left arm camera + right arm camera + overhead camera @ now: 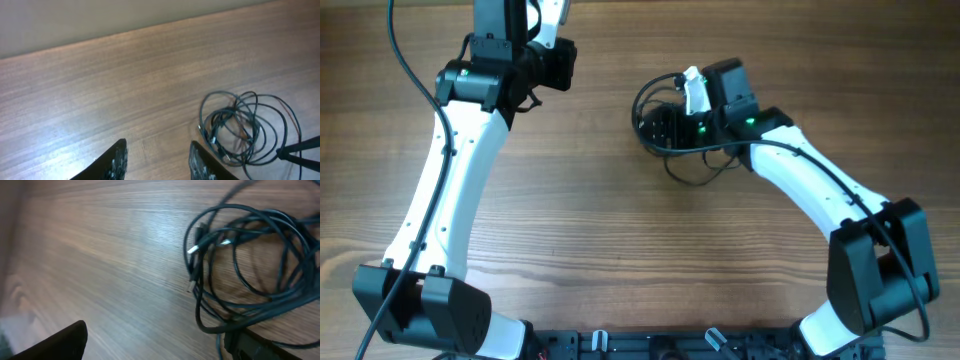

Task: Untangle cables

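Hovers over the cables [235, 130], bunched on the worktop [570, 220], with right gripper [665, 125] jaws wide and empty; left gripper [157, 160] jaws apart, empty, well away. Risks pinching several strands together, dragging the whole knot tighter.

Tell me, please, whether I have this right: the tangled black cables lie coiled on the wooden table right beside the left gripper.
Not quite. The overhead view shows the cables coiled on the wooden table beside the right gripper; the left gripper hangs well apart from them.
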`<state>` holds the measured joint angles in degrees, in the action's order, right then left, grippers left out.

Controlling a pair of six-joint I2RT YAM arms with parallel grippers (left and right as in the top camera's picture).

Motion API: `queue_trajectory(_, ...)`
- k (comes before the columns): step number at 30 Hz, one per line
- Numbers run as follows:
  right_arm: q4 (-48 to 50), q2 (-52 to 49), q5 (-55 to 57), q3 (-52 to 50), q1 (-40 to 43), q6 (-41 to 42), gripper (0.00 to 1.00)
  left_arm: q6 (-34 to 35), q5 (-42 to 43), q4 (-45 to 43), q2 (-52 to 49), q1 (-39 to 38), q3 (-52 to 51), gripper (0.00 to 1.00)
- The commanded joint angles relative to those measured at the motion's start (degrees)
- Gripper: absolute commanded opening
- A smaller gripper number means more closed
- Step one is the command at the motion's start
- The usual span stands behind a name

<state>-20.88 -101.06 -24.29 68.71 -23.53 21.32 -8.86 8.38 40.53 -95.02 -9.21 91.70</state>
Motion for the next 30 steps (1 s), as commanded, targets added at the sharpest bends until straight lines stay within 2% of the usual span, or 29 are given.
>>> queue_trajectory(1, 0.17, -0.85, 10.73, -0.63, -1.18, 4.55, 0.9, 0.39, 0.79, 1.14, 1.62, 0.07, 1.4, 0.41)
queue_trajectory(10, -3.89, -0.85, 17.46, -0.76, -1.2, 5.7, 0.91, 0.37, 0.81, 1.49, 1.49, 0.07, 1.31, 0.41)
queue_trajectory(13, -3.91, -0.85, 18.56, -0.79, -1.2, 7.26, 0.65, 0.37, 0.83, 2.27, 1.49, 0.07, 1.31, 0.42)
queue_trajectory(14, -3.45, -0.85, 18.69, -0.79, -1.2, 7.45, 0.52, 0.37, 0.81, 2.67, 1.49, 0.07, 1.31, 0.42)
queue_trajectory(17, -2.14, -0.85, 18.71, -0.79, -1.2, 7.39, 0.04, 0.37, 0.81, 3.74, 1.46, 0.07, 1.29, 0.42)
queue_trajectory(20, -1.33, -0.83, 18.71, -0.5, -1.14, 7.32, 0.05, 0.37, 1.25, 4.44, 1.18, 0.07, 1.29, 0.42)
queue_trajectory(25, -1.68, 0.22, 18.73, 2.25, -0.83, 5.64, 0.04, 0.35, 6.88, 5.6, -0.52, 0.07, 1.29, 0.42)
queue_trajectory(30, -6.58, 4.61, 19.61, 9.73, -0.83, 2.27, 0.05, 0.28, 12.15, 6.49, -3.74, 0.07, 1.18, 0.42)
